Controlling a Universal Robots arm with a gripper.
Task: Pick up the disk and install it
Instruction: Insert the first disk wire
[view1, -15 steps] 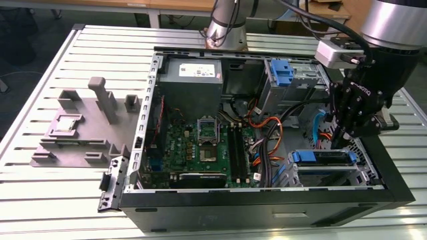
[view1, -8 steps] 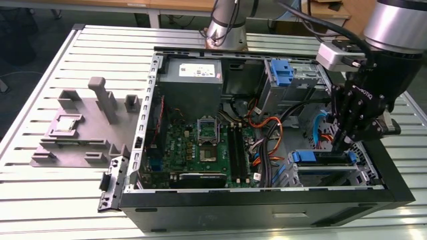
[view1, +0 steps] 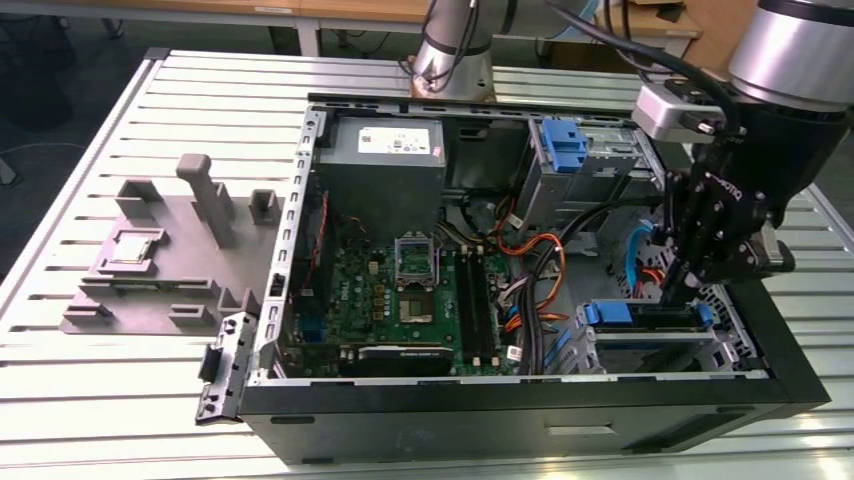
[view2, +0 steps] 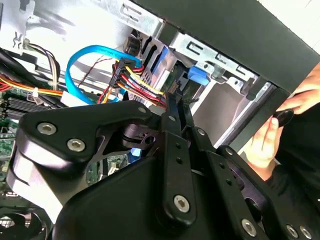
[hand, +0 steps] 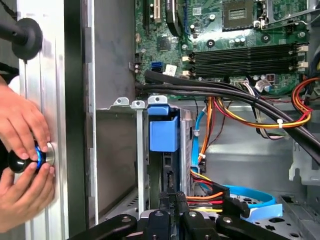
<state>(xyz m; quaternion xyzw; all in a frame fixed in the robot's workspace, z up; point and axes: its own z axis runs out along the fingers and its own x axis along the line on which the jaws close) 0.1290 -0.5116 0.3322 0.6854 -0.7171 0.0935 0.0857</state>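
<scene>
Slatted metal table (view1: 160, 400), gripper (hand: 170, 197) on blue-railed disk (hand: 164, 135)

You have a slatted metal table (view1: 160, 110), pale and ribbed across its width. On it lies an open computer case (view1: 534, 420), black-walled, filling most of the exterior view's right half and reaching close to the near edge. Beside the case, toward the exterior view's left, sits a grey fixture (view1: 160, 265) with upright posts and blocks; its edge lies just beside the case's hinged side wall. A small square part (view1: 130, 250) rests in a pocket of that fixture. Bare slats show around the fixture and behind the case.
</scene>
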